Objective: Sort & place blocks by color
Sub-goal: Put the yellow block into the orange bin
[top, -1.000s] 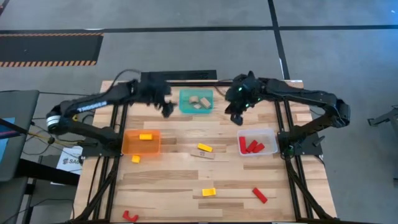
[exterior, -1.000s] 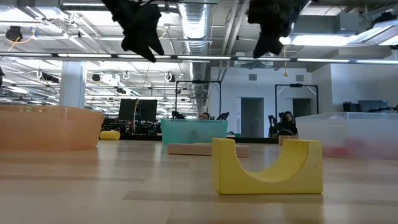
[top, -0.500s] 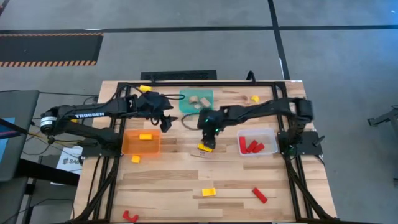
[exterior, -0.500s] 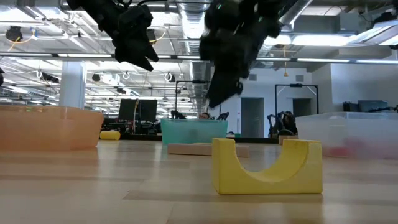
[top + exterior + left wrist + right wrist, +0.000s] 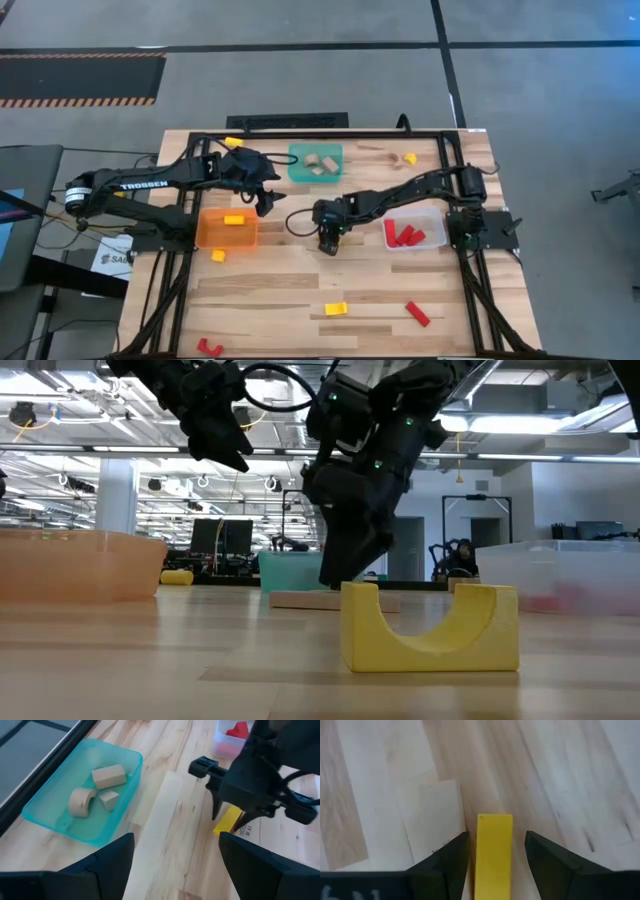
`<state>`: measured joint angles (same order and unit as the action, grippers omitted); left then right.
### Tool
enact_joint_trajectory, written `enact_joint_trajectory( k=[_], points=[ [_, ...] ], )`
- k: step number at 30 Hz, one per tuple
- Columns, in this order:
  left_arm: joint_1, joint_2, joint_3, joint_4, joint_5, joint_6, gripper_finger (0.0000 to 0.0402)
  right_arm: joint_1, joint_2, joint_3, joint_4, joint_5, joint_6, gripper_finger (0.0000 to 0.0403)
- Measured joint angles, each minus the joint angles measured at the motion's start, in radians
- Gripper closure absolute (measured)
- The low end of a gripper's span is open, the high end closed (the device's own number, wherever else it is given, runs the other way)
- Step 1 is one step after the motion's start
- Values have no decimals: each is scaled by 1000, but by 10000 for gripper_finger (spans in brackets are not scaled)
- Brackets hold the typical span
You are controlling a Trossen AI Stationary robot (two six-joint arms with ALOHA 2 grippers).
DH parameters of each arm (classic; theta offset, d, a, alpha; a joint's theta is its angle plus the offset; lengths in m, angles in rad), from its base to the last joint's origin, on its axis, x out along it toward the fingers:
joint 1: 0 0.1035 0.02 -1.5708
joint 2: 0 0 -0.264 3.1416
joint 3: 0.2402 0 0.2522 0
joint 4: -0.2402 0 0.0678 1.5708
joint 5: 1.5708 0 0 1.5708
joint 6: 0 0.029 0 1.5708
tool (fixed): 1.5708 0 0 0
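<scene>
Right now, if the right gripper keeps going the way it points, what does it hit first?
The yellow block. The right gripper points down at the table, fingers open on either side of that block, apparently not yet squeezing it. Below is only the wood.

A yellow bar block (image 5: pixel 494 855) was seen on pale wood-grain table (image 5: pixel 560 780). Tan blocks (image 5: pixel 108 776) were held in a teal bin (image 5: pixel 60 827).

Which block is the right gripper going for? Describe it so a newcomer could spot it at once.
Start at the clear plastic bin holding red blocks, on the table's right side, then look toward the table's middle, where the right gripper has its open fingers on either side of a yellow bar block. A flat tan wooden block lies beside it; only the bar is yellow.
</scene>
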<state>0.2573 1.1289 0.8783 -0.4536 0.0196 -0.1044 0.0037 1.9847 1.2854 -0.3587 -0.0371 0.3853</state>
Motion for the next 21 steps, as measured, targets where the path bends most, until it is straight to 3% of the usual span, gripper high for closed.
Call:
enact_joint_trajectory(
  k=[11,21],
  points=[
    [0,0,0,0,0,17,125,23,0,0,4,93,36,195],
    [0,1,0,-1,-2,13,125,45,0,0,29,89,28,196]
  ],
)
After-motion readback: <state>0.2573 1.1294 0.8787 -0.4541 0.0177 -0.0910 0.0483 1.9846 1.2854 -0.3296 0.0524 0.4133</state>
